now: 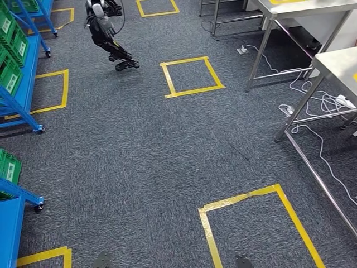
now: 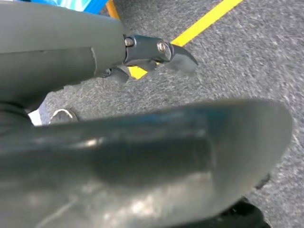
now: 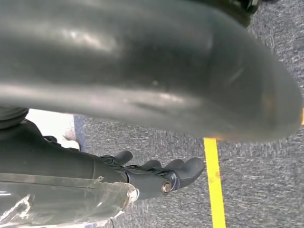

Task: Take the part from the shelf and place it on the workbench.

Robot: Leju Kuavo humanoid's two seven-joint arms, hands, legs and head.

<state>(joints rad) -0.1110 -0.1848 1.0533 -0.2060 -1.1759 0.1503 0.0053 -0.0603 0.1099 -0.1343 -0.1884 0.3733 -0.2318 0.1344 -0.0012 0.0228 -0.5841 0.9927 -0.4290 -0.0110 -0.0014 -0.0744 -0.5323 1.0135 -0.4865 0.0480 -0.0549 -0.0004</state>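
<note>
Blue shelving (image 1: pixel 26 67) runs along the left edge and carries green bins (image 1: pixel 9 75); a second blue rack (image 1: pixel 14 195) with a green bin stands nearer. I cannot pick out the part among them. Steel workbenches (image 1: pixel 337 60) stand at the right, another one (image 1: pixel 303 6) behind. My left hand (image 2: pixel 150 142) hangs over the grey carpet, its fingers (image 2: pixel 157 49) stretched out and holding nothing. My right hand (image 3: pixel 150 85) hangs the same way, with its fingers (image 3: pixel 175 172) straight and nothing in them.
A dark robot figure (image 1: pixel 103 30) crouches on the carpet at the far left. Yellow tape squares (image 1: pixel 191 76) mark the floor, one close ahead (image 1: pixel 256 223). White cables and power strips (image 1: pixel 322 106) lie under the benches.
</note>
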